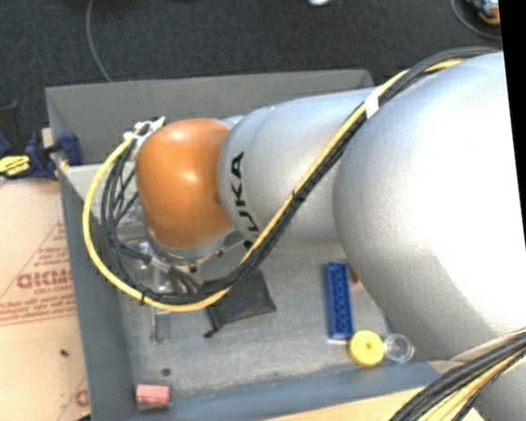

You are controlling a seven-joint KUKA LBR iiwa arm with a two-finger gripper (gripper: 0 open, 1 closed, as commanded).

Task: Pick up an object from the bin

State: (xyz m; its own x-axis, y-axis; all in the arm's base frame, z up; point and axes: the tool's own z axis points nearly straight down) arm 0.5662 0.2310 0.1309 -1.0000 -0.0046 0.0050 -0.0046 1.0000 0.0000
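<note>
My gripper (164,271) hangs under the wrist over the left half of the bin, low above the floor. A flat black piece (242,301) lies just to its right, partly under the arm. Near the front left corner a small pink eraser-like block (153,394) rests on the floor, apart from the gripper. I see nothing held in the gripper.
A long blue studded brick (338,300) lies at the right of the bin. In front of it sits a yellow round cap (365,348) with a clear piece (398,347) beside it. The arm hides the back and right of the bin.
</note>
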